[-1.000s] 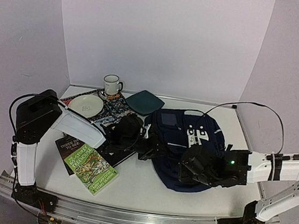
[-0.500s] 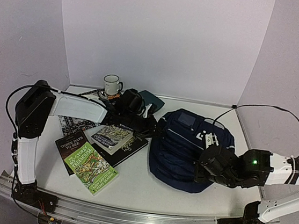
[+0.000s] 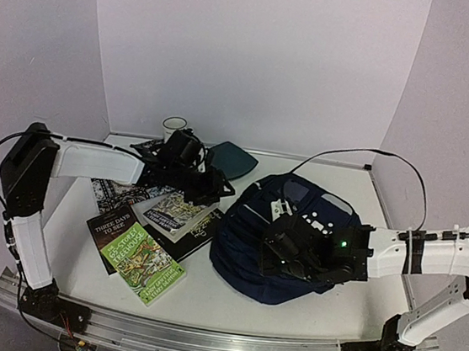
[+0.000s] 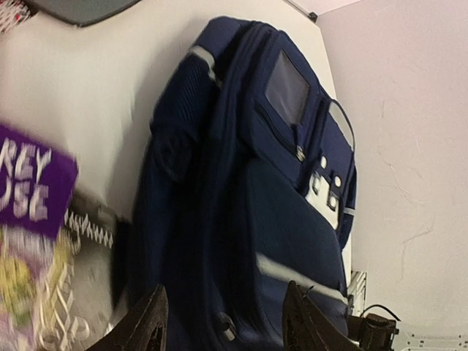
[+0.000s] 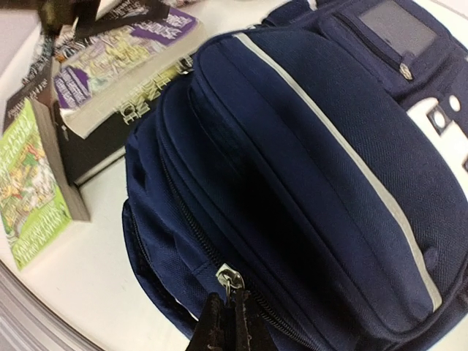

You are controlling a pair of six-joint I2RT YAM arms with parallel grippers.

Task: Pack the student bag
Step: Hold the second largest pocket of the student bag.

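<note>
The student bag (image 3: 315, 214) is a navy-blue backpack lying right of the table's middle, with a thin white stripe (image 5: 344, 153) across its front. My right gripper (image 3: 281, 247) rests on the bag's near side. In the right wrist view it (image 5: 228, 307) is shut on a metal zipper pull (image 5: 232, 279) at the bag's (image 5: 314, 168) lower edge. My left gripper (image 3: 214, 186) hangs just left of the bag, over the books. In the left wrist view it (image 4: 223, 325) stands open, the bag (image 4: 248, 183) beyond its tips and nothing between its fingers (image 4: 150, 325).
A green paperback (image 3: 141, 262) lies near the front left, with a stack of books (image 3: 175, 213) behind it, close to the bag's left side. A white mug (image 3: 172, 124) and a dark teal plate (image 3: 232, 158) stand at the back. The right wall is close to the bag.
My left gripper has let go of the bag, opened, and drawn back to the left. My right gripper has moved left with the zipper pull, and the bag has shifted left.
</note>
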